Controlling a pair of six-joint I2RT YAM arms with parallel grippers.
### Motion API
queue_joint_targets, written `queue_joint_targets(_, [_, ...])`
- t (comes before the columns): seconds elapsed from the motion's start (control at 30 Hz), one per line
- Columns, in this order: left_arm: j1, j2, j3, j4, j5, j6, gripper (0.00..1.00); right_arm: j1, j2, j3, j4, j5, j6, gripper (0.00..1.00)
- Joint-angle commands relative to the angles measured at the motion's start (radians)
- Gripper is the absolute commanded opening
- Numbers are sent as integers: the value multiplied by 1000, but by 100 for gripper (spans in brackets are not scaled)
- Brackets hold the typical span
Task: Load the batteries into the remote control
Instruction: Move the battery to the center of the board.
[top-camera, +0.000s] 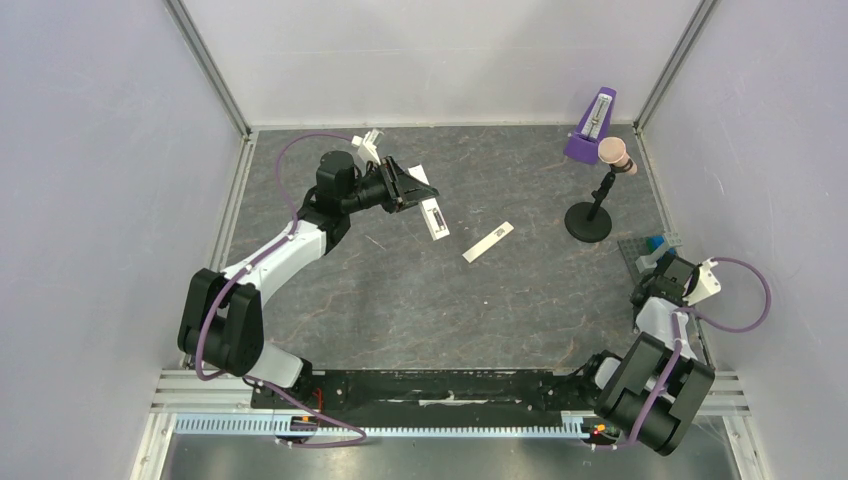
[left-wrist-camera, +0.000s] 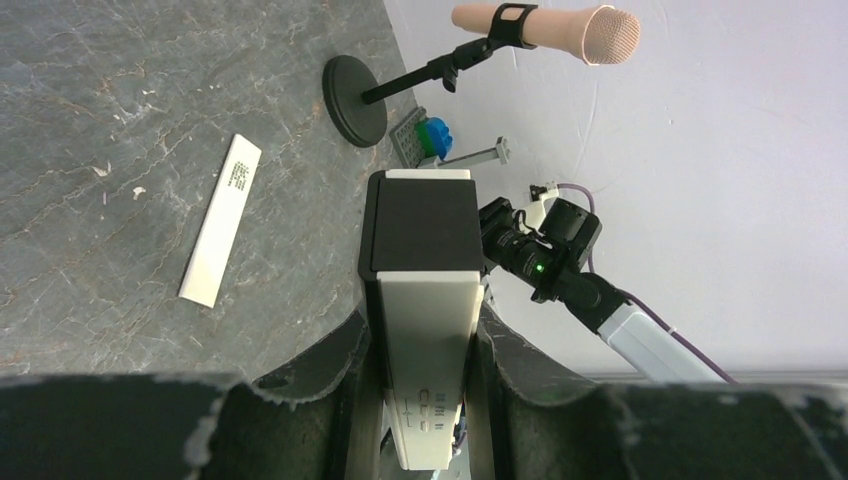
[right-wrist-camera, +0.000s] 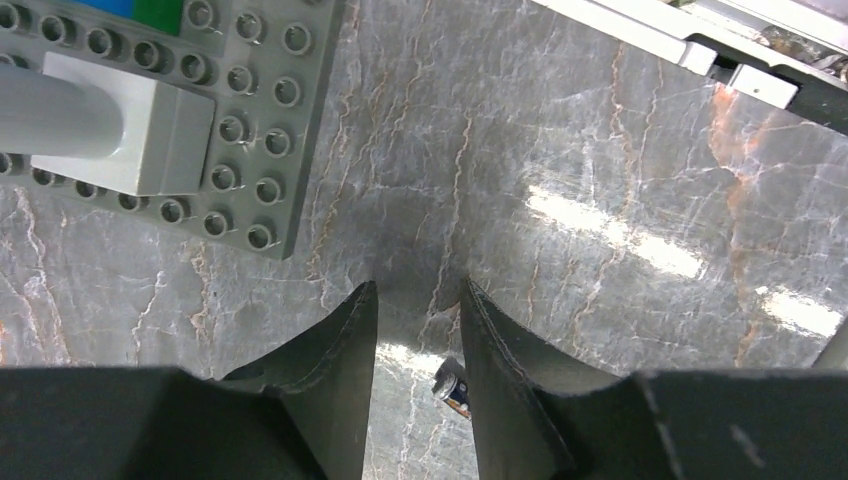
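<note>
My left gripper (top-camera: 408, 186) is shut on the white remote control (top-camera: 434, 217) and holds it above the table at the back left. In the left wrist view the remote (left-wrist-camera: 425, 330) stands between the jaws of the left gripper (left-wrist-camera: 422, 318), its dark recess (left-wrist-camera: 425, 225) at the far end. My right gripper (right-wrist-camera: 418, 290) is low over the table at the right edge, jaws a narrow gap apart. One small dark battery (right-wrist-camera: 452, 385) lies in that gap against the right finger. The other battery is out of view.
A thin white cover strip (top-camera: 488, 241) lies mid-table. A microphone on a black stand (top-camera: 590, 215) and a purple metronome (top-camera: 590, 130) stand at the back right. A grey studded plate (right-wrist-camera: 200, 120) with bricks lies just beyond my right gripper.
</note>
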Motion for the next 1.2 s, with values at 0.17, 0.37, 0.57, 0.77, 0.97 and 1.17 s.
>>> queue_joint_targets(0.17, [5, -65, -8, 19, -20, 56, 2, 5, -8, -48, -96, -152, 38, 61])
queue_joint_targets(0.37, [6, -71, -17, 16, -21, 59, 2, 16, -23, -97, -139, -199, 63, 62])
queue_joint_targets(0.57, [6, -70, -30, 17, -17, 58, 2, 26, -97, -137, -183, -176, 91, 69])
queue_joint_targets(0.77, [6, -82, -55, 17, -38, 59, 2, 41, -90, -118, -263, -123, 133, 65])
queue_joint_targets(0.97, [7, -100, -94, 20, -73, 68, 2, 46, -15, -72, -324, -59, 166, 60])
queue_joint_targets(1.17, [7, -97, -95, 30, -93, 71, 2, 50, -2, -58, -368, -37, 166, 69])
